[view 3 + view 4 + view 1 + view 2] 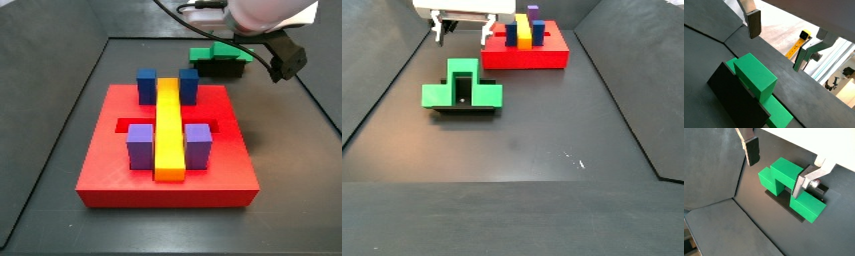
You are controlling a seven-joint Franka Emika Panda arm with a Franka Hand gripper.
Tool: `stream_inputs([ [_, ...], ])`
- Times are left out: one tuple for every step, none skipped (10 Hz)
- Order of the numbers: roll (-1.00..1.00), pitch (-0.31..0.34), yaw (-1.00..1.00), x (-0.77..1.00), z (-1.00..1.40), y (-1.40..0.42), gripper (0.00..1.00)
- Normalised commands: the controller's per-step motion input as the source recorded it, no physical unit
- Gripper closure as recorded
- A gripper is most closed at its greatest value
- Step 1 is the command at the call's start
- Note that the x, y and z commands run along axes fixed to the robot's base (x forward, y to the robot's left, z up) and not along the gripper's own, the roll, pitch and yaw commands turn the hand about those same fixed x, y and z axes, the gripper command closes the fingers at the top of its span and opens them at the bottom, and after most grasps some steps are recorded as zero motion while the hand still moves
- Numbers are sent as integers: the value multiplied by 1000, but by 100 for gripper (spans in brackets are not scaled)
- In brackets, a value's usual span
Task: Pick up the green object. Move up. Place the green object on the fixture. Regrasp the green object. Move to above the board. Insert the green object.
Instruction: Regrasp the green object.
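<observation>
The gripper [777,167] hangs above the floor with its jaws spread apart and nothing between them. In both wrist views one finger [753,22] shows its dark pad clearly, while the opposite finger [808,182] is seen edge-on, a silver plate that in one of them partly covers the piece below. In a side view the two fingers and part of the gripper's body enter the frame; the arm is cut off at the edge.

One green object [787,187] lies on the fixture [734,102], whose black body is mostly hidden under it; in a side view only a dark sliver of the fixture [466,110] shows. The green object [461,88] is beside the gripper, not held.

One board [166,165] sits well apart, carrying one yellow bar [168,127], two blue blocks [147,84] and two purple blocks [140,146]. In a side view the board [529,52] is fully in frame.
</observation>
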Motion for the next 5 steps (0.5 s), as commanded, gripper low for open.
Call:
stream_inputs([
  [-577, 149, 403, 229, -526, 174, 0],
  [-611, 123, 406, 294, -463, 117, 0],
  [-326, 0, 246, 177, -206, 20, 0],
  [-140, -17, 180, 43, -120, 0, 0],
  [0, -23, 54, 0, -83, 0, 0],
])
